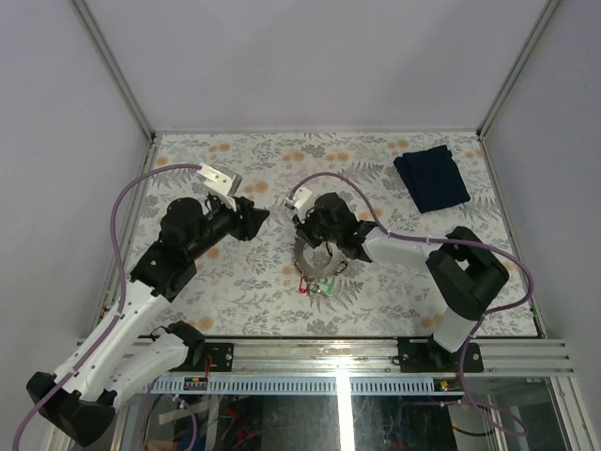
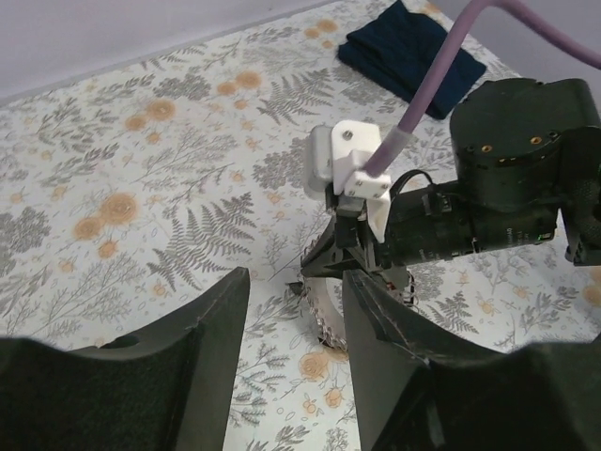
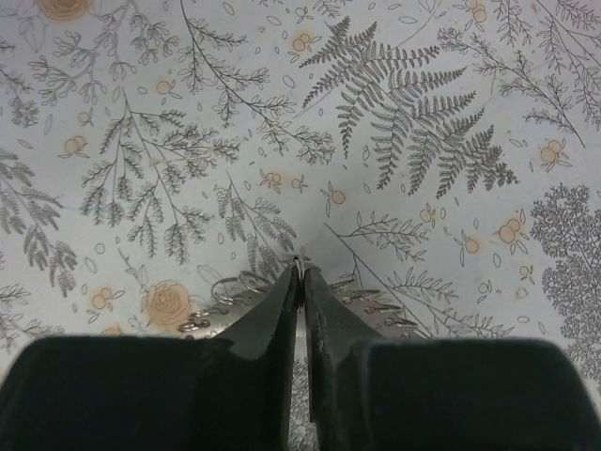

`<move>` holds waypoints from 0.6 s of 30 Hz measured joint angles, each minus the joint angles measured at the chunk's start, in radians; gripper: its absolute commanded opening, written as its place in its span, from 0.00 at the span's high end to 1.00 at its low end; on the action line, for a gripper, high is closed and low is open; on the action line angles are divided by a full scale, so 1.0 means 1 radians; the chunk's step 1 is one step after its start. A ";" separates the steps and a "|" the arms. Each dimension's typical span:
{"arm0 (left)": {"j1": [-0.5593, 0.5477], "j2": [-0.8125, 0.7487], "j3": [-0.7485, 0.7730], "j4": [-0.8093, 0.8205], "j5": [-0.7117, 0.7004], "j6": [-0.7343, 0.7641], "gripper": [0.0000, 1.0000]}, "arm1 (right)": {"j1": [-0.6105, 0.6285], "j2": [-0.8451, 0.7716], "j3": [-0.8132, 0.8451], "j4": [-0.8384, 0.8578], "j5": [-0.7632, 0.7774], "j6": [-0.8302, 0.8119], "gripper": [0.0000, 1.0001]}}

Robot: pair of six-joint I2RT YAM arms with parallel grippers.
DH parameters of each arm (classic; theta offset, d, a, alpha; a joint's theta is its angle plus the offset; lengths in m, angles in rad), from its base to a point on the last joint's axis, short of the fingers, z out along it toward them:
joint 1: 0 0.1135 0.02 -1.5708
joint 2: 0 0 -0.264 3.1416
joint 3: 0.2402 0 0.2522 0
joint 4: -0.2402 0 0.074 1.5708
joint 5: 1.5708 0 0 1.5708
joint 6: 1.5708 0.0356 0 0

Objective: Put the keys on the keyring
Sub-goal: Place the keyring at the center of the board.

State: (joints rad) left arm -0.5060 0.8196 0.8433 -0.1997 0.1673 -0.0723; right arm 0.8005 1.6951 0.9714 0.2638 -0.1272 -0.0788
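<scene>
Here the keyring [image 3: 222, 291] lies just under the right tool [image 3: 300, 270], perhaps touching.

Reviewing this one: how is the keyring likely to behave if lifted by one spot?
The keyring lies as a flat, solid ring with small clips, so it would probably hold its shape and tilt as one piece. Its red tag and green tag would likely dangle below it. Thin shiny metal might slip from narrow fingertips.
</scene>
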 measured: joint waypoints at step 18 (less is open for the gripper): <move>0.312 0.081 -0.086 -0.010 0.075 -0.152 0.05 | -0.163 -0.381 -0.179 0.000 -0.037 0.301 0.01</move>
State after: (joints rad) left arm -0.1944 0.9005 0.7574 -0.2092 0.2420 -0.2241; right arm 0.6373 1.3136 0.7921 0.2638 -0.1638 0.2218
